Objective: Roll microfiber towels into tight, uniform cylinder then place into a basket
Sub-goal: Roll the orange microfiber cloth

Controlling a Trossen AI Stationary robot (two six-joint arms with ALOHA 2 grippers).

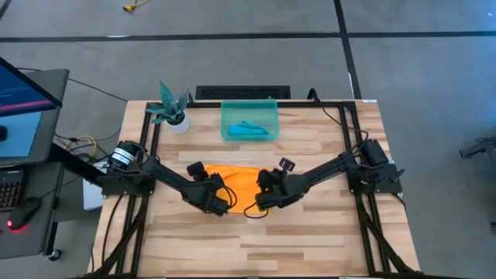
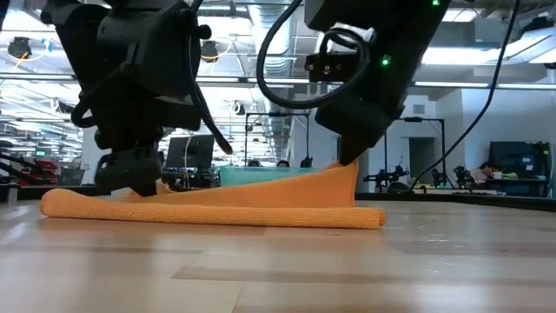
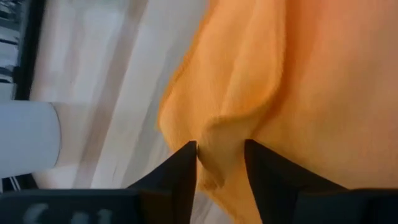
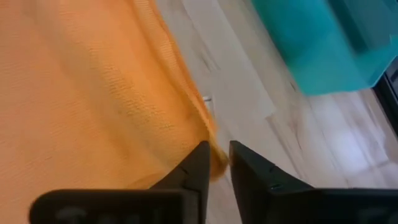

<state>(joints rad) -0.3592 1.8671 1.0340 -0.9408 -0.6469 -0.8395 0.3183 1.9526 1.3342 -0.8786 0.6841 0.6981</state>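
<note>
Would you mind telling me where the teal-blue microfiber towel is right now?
In the high view, the teal-blue microfiber towel lies inside the translucent teal plastic basket at the table's far edge, right of the white potted plant and beyond the orange towel.

Hidden and cut off — orange towel point(image 1: 236, 186), bin contents

Towel's lower edge covered by both grippers mid-frame; teal cloth point(image 1: 249, 129) inside basket point(image 1: 249, 121) too small to tell — rolled or loose.

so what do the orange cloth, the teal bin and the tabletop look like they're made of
Orange cloth: soft woven fabric, probably microfiber, matte; a fine knit texture shows and it drapes in folds.
Rectangular teal bin: seemingly translucent plastic; the blue item inside shows through its smooth walls.
Tabletop: light wood in joined strips, like butcher block, with a slight sheen.
</note>
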